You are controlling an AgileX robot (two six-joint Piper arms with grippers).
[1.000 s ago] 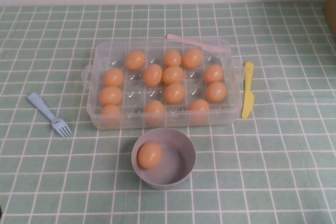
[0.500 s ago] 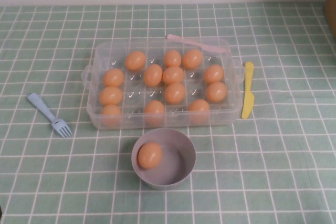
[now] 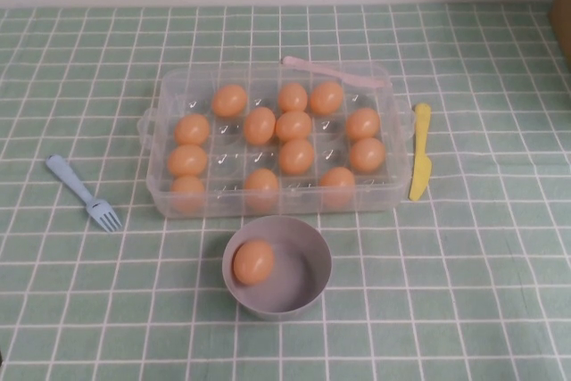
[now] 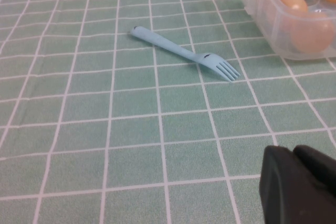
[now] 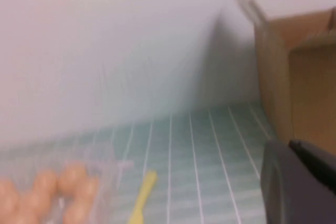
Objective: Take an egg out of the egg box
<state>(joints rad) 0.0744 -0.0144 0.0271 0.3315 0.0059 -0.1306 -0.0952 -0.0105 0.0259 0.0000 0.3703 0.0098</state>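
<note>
While both arms sit outside my high view, I see the egg box point(image 3: 278, 138) on the table point(image 3: 482, 274), thirteen eggs in its cups. One egg point(image 3: 253, 261) lies in the grey bowl point(image 3: 308, 289) just in front of the egg box. Left end effector point(image 4: 300, 186) hangs near the blue fork point(image 4: 185, 54); right end effector point(image 5: 299, 182) beyond the yellow knife point(image 5: 142, 195). Both are shut, holding nothing.

Even soft light is showing across the high view; right wrist view is blurring heavily, shadows staying faint.
</note>
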